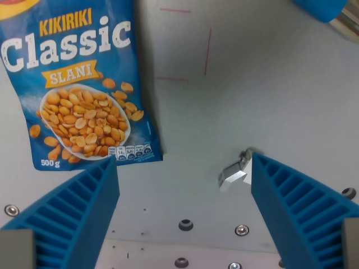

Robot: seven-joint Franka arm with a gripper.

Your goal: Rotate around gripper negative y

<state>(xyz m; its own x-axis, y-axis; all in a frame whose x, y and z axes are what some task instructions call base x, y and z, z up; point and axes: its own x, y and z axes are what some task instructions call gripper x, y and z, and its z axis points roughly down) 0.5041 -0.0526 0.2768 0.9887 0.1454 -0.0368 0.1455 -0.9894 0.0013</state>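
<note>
gripper [185,196] jaws wide, nothing held; peanut bag [78,84] flat on table [252,101], upper left of the wrist view, apart from the fingers. task is pure wrist rotation; progress can't be judged from one frame

Pale grey table [252,84] bearing thin red marked lines [207,51]; blue peanut bag [78,89] labelled "Kikiriki Classic Slani" lies flat at the wrist view's left; small metal clip [234,172] rests lower right; screws [242,230] along near edge.
</note>
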